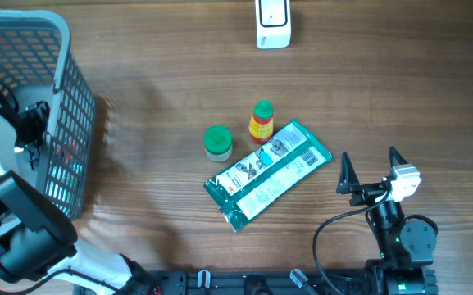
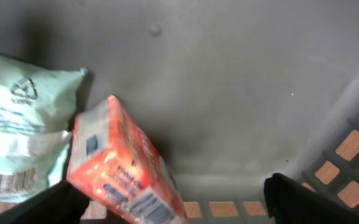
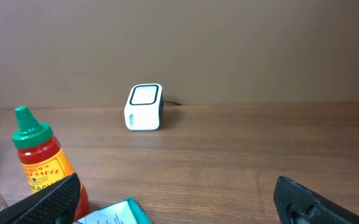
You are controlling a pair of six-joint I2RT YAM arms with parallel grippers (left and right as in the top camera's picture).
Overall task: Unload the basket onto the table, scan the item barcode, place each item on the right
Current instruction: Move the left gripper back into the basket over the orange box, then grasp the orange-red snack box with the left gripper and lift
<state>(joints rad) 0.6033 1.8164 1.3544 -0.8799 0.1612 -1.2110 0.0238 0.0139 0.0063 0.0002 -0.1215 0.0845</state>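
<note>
Here, blurred orange carton (image 2: 124,169), tilted, in grey basket (image 2: 241,81)

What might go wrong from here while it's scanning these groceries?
The sauce bottle stands close beside the green packet; the open right claw may tip it when reaching in. The packet lies flat, so a pinch may slip. The left claw sits inside the basket and may snag its wall coming out.

bottle (image 1: 261,121), jar (image 1: 217,142) beside pouch's (image 1: 267,174) far edge, near side open
</note>
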